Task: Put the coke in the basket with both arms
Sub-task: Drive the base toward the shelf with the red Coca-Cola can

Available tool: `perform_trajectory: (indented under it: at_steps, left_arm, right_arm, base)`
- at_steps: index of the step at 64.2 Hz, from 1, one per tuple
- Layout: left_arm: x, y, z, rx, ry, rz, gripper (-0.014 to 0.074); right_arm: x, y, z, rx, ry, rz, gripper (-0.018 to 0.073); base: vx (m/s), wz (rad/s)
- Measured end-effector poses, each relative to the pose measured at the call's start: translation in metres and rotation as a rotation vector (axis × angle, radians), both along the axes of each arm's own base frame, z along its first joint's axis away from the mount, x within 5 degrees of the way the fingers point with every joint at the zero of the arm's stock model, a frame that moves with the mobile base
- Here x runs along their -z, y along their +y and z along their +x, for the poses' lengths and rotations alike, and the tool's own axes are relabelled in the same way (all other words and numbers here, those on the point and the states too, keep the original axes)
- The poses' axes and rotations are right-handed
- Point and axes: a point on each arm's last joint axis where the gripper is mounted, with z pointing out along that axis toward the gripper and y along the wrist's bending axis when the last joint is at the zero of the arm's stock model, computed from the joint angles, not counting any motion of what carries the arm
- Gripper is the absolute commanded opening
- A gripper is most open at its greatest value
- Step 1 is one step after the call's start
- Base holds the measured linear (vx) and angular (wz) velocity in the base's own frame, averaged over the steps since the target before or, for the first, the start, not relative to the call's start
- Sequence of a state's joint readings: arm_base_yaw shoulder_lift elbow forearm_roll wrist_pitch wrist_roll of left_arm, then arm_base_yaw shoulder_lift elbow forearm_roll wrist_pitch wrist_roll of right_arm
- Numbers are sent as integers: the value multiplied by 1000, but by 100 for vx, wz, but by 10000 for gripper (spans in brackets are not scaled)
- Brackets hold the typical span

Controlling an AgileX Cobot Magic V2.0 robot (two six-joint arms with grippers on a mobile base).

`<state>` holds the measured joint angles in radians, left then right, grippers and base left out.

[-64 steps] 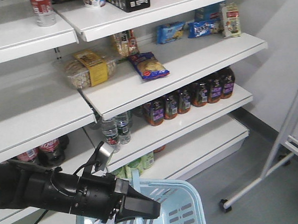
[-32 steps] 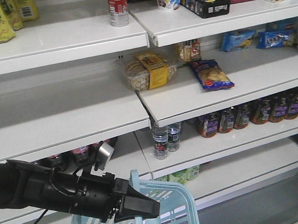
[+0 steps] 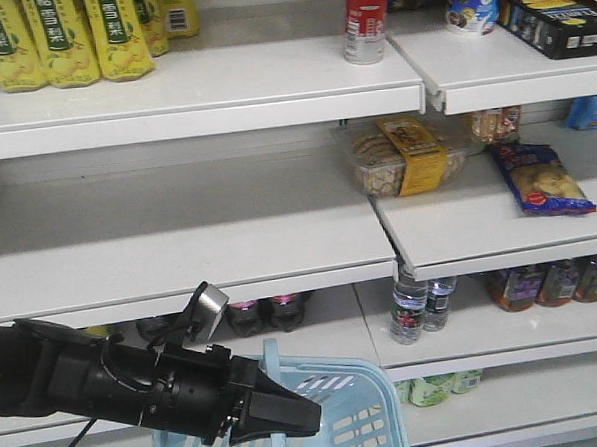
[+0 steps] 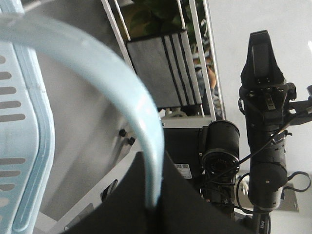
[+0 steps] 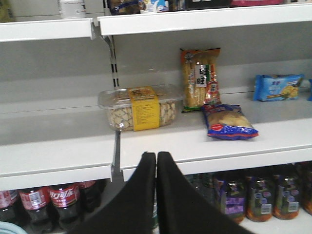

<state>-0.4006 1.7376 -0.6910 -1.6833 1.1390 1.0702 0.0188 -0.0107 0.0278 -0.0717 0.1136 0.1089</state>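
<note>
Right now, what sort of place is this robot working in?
Most likely a shop aisle, or a mock-up of one: white tiered shelves stocked with snack bags and cola bottles, a coke can on the top shelf, and a blue shopping basket below.

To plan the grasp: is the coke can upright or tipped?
Upright. The coke can stands on its base on the upper shelf, with its sides vertical.
</note>
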Motion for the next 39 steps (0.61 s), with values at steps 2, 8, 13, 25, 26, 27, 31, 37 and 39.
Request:
perform_trajectory:
  at_steps: [2, 8, 13, 25, 26, 27, 31, 37, 39]
  left_arm:
    - [0, 0, 0, 0, 0, 0, -6]
    - [0, 0, 0, 0, 0, 0, -6]
    - [0, 0, 0, 0, 0, 0, -6]
    - [0, 0, 0, 0, 0, 0, -6]
    - [0, 0, 0, 0, 0, 0, -6]
    - [0, 0, 0, 0, 0, 0, -6]
    - [0, 0, 0, 0, 0, 0, -6]
    - [0, 0, 0, 0, 0, 0, -6]
    - [0, 0, 0, 0, 0, 0, -6]
  right_arm:
    - [0, 0, 0, 0, 0, 0, -10]
    - [0, 0, 0, 0, 0, 0, -10]
    - [0, 0, 0, 0, 0, 0, -10]
    - [0, 0, 0, 0, 0, 0, -10]
    - [0, 0, 0, 0, 0, 0, -10]
    - [0, 0, 0, 0, 0, 0, -10]
    - [0, 0, 0, 0, 0, 0, -10]
    - [0, 0, 0, 0, 0, 0, -10]
    - [0, 0, 0, 0, 0, 0, -10]
  base:
    - [9, 36]
    - [9, 34]
    - [8, 31]
    - [7, 26]
    - [5, 18]
    - [5, 17]
    - [4, 14]
    - [3, 8]
    - [2, 5]
